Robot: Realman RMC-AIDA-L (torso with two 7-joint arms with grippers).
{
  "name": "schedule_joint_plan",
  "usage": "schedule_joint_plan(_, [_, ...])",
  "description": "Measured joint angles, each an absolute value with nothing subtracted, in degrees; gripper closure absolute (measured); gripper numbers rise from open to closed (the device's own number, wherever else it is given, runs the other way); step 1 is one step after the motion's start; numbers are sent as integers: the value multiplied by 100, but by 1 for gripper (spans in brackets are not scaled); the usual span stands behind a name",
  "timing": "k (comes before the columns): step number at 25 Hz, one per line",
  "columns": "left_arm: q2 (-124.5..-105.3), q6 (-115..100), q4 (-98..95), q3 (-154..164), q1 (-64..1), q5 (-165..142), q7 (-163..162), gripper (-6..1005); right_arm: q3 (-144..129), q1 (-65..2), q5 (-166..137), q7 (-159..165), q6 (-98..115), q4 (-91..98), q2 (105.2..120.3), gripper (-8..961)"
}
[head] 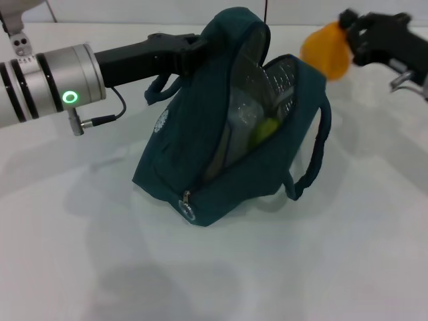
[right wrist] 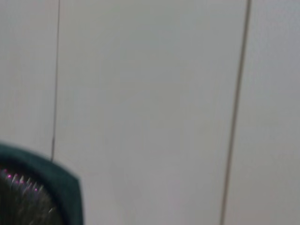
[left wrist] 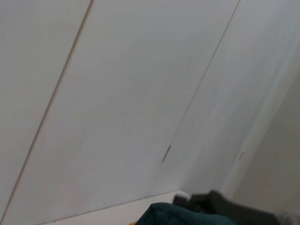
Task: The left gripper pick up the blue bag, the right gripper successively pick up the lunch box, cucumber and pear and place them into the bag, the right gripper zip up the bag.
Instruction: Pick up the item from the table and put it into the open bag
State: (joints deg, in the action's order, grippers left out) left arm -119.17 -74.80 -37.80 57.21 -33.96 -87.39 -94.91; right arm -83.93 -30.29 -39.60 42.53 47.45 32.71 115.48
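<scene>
The blue bag [head: 194, 167] stands open on the white table, its silvery lining showing. My left gripper [head: 195, 48] is shut on the bag's upper rim, holding that side up. Inside the opening I see the clear lunch box [head: 242, 120] and a green bit of the cucumber [head: 265, 130]. My right gripper [head: 354, 35] hangs above and to the right of the bag, shut on the yellow-orange pear [head: 326, 52]. The left wrist view shows the bag's top edge [left wrist: 187, 214]. A corner of the bag [right wrist: 56, 187] with lining appears in the right wrist view.
The bag's rope handle [head: 314, 157] loops out on its right side, and the zipper pull [head: 187, 207] hangs at the front low end. White table [head: 100, 267] spreads around; a panelled wall [left wrist: 140, 93] stands behind.
</scene>
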Motion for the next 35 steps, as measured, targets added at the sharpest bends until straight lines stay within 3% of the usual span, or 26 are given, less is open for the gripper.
schedule_joint_plan(7, [-11897,-7479,-3812,5722,-3270,-8748,-9415,955,-7961,-2423,-3975,4402,6004,3958,11429,918])
schedule_joint_plan(11, [-11900,-7481,-3820,5721,-3257,-8737,-9336,956,-7975,-2390,-4150,4948,6538,4176,11278,918])
schedule_joint_plan(15, [-11899,-7514,-3839,5715,-3255,-8631,-9269,956,-7901,-2578,-4691,5564,6934,4296,11228,918])
schedule_joint_plan(35, [-11933,-7532,-3912,5723,-3309,-8596,-9212,956,-7912,-3579,-5875,6556,7258,4384,11269,919])
